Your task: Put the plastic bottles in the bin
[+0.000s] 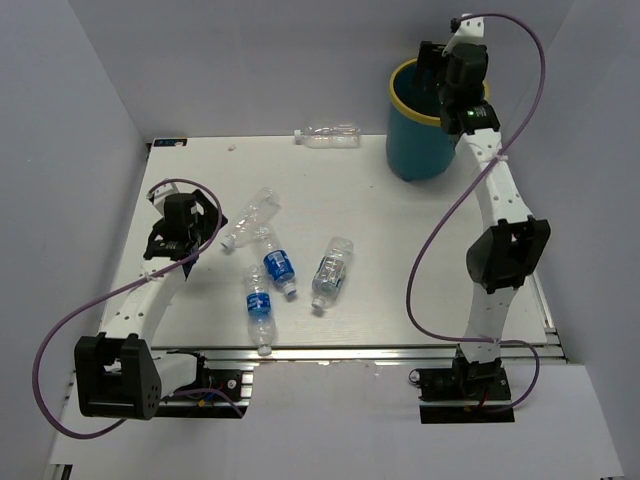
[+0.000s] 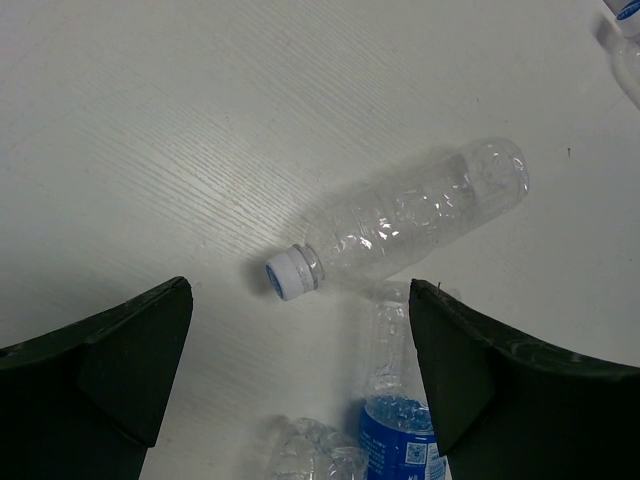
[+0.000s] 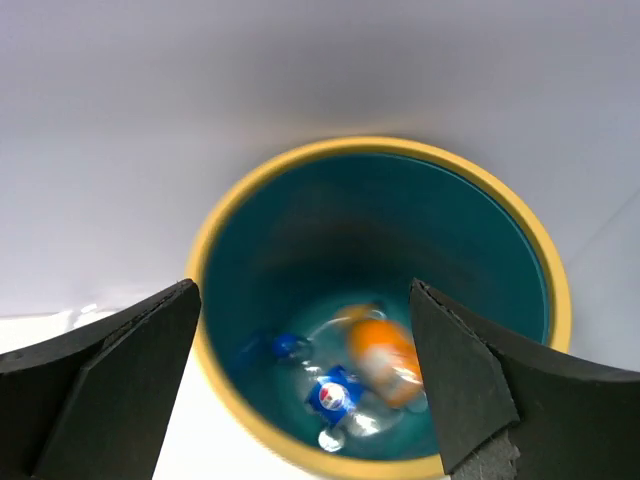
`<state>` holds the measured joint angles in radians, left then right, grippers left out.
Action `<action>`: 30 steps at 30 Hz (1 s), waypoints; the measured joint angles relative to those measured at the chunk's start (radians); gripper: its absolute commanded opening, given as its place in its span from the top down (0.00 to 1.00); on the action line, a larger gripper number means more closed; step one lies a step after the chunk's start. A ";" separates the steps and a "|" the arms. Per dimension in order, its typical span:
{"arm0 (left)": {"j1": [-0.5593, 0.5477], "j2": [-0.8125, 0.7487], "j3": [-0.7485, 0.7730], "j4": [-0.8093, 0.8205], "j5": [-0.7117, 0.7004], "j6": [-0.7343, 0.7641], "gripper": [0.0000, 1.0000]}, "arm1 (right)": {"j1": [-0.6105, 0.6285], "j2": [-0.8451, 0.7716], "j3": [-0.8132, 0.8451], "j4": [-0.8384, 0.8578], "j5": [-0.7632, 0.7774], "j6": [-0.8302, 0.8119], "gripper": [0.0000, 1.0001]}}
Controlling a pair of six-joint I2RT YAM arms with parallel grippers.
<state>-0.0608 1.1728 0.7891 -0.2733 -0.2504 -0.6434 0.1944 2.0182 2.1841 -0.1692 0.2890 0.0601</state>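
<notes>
Only your right wrist camera is showing you the orange bottle [image 3: 385, 360] inside the far-right-corner bin [image 3: 380, 146], while left claw [image 2: 300, 295] and right claw [image 3: 300, 292] are gaping wide.

- No word or number reads clearly anywhere I look.
- Inside the bin [image 3: 372, 146], at 6 o'clock on its floor, a bottle [image 3: 340, 400] wears a blue label with a round red, white and blue emblem; no lettering is legible.
- In the left wrist view, at 6 o'clock, a blue-labelled bottle [image 2: 398, 440] shows a small square code, too fine to read.
- From above, at 8 o'clock of table centre, a second labelled bottle [image 1: 259, 303]: only blue.
</notes>
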 measured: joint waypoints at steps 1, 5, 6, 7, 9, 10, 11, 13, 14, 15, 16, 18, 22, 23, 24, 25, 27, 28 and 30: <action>0.000 -0.002 0.000 -0.003 0.000 0.000 0.02 | 0.001 -0.018 -0.003 -0.013 -0.028 0.001 0.11; 0.000 -0.014 0.000 -0.006 -0.005 0.000 0.02 | 0.013 -0.193 -0.143 -0.039 -0.180 0.010 0.11; 0.000 -0.018 0.000 -0.006 -0.005 -0.001 0.02 | 0.027 -0.256 -0.200 -0.048 -0.200 0.015 0.11; 0.000 -0.019 0.000 -0.006 -0.008 -0.001 0.02 | 0.048 -0.322 -0.273 -0.039 -0.211 0.019 0.11; 0.000 -0.019 0.000 -0.007 -0.011 -0.001 0.02 | 0.123 -0.461 -0.447 -0.019 -0.194 0.032 0.11; 0.000 -0.019 0.000 -0.008 -0.012 -0.002 0.02 | 0.174 -0.522 -0.534 -0.011 -0.180 0.039 0.11; 0.000 -0.019 0.000 -0.011 -0.013 -0.002 0.02 | 0.238 -0.576 -0.624 0.010 -0.168 0.046 0.11; 0.000 -0.019 0.000 -0.013 -0.013 -0.003 0.02 | 0.377 -0.648 -0.795 0.032 -0.134 0.084 0.11; 0.000 -0.019 0.000 -0.013 -0.014 -0.005 0.02 | 0.434 -0.658 -0.861 0.039 -0.115 0.106 0.11; 0.000 -0.019 0.000 -0.013 -0.016 -0.006 0.02 | 0.483 -0.661 -0.925 0.045 -0.095 0.144 0.11; 0.000 -0.019 0.000 -0.013 -0.019 -0.008 0.02 | 0.523 -0.658 -0.985 0.045 -0.075 0.187 0.11; 0.000 -0.019 0.000 -0.012 -0.023 -0.011 0.02 | 0.589 -0.634 -1.099 0.034 -0.023 0.277 0.11; 0.000 -0.019 -0.005 0.001 -0.013 -0.013 0.02 | 0.687 -0.550 -1.184 -0.026 0.107 0.440 0.11; 0.000 -0.019 -0.006 0.002 -0.006 -0.013 0.02 | 0.706 -0.529 -1.184 -0.033 0.132 0.471 0.11; 0.000 -0.019 -0.008 0.002 0.000 -0.014 0.02 | 0.727 -0.509 -1.184 -0.034 0.161 0.506 0.11; 0.000 -0.019 -0.009 0.003 0.004 -0.015 0.02 | 0.740 -0.493 -1.184 -0.034 0.182 0.537 0.11; 0.000 -0.020 -0.011 0.005 0.007 -0.016 0.02 | 0.764 -0.458 -1.186 -0.032 0.209 0.597 0.11; 0.000 -0.023 -0.013 0.006 0.008 -0.017 0.02 | 0.769 -0.444 -1.192 -0.019 0.214 0.618 0.11; 0.000 -0.032 -0.018 0.008 0.008 -0.018 0.02 | 0.771 -0.420 -1.221 0.022 0.213 0.650 0.11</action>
<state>-0.0608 1.1408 0.7708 -0.2649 -0.2424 -0.6617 0.9653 1.5978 0.9634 -0.1471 0.5022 0.7105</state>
